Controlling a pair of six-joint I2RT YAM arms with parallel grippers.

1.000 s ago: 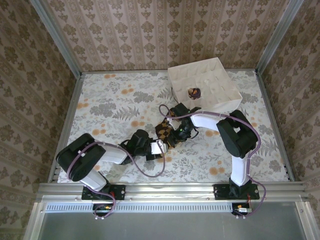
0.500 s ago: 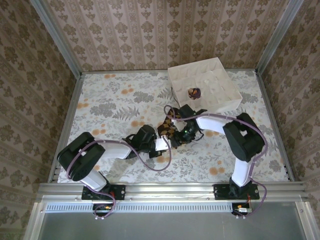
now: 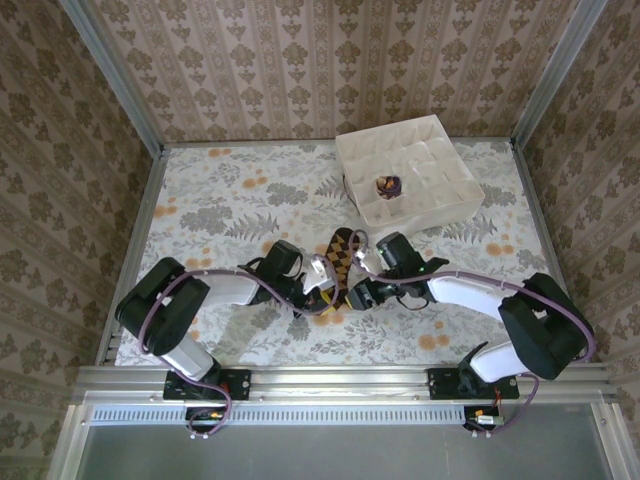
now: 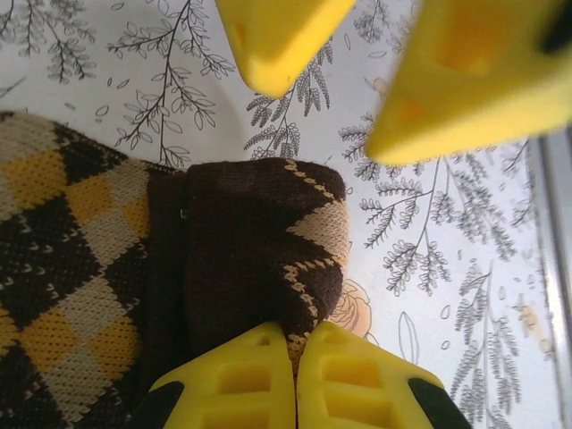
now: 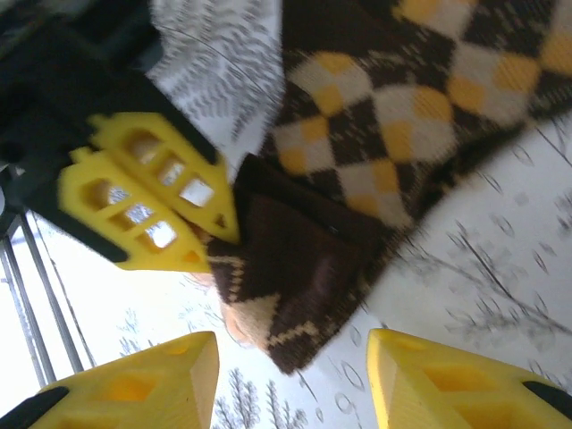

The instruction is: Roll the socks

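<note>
One brown diamond-checked knit sock, one purple striped balled sock. Left end effector pinches the brown sock's cuff; right end effector stands wide.

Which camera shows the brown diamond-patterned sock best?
The right wrist view: the brown knitted sock with yellow diamond checks shows pattern and dark cuff. The left wrist view shows mostly the cuff, pinched by the left claw. The top external view shows it small and distant.
</note>
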